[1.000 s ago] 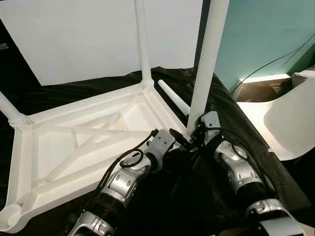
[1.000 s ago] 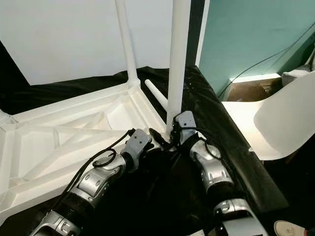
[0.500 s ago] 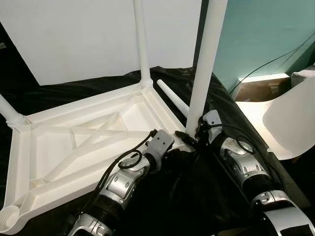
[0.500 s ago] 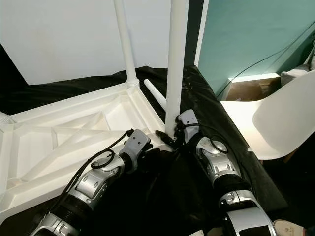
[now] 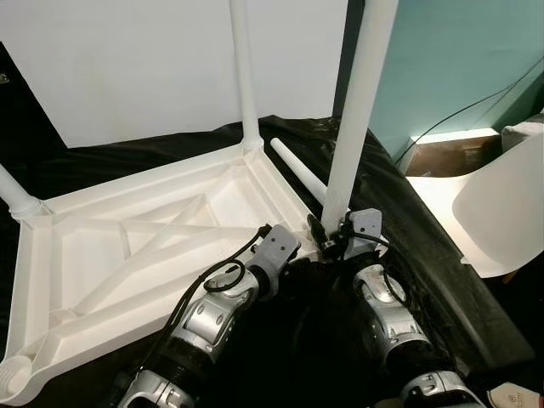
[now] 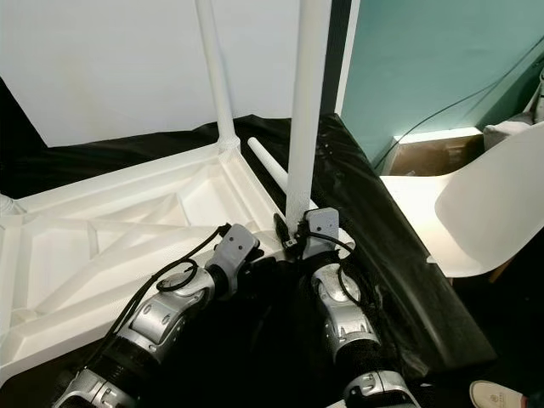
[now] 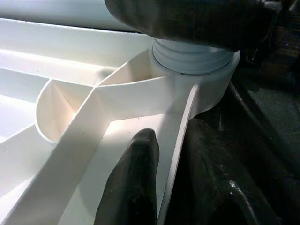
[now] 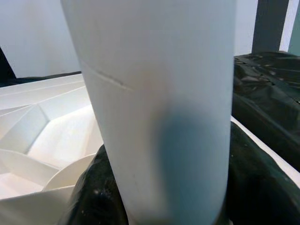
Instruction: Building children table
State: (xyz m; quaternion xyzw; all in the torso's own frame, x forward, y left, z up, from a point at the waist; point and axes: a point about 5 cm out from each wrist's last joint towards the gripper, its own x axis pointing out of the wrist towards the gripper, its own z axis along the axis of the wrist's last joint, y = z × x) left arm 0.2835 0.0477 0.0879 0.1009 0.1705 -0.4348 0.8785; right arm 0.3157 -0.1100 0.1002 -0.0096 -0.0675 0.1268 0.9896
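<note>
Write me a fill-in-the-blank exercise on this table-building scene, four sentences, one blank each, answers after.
1. The white plastic tabletop lies ____ on the black cloth, ribs showing.
2. The right pincer grips the base of the near white plastic ____.
3. The left pincer pinches the tabletop's ____ beside the threaded socket.
4. One loose white leg lies on the ____ cloth.

Missing words: upside down; leg; rim; black

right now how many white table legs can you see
4. One upright at the far corner; one upright at the near corner, right gripper around its base; a stub at the left corner; one loose on the black cloth. More may be hidden.
</note>
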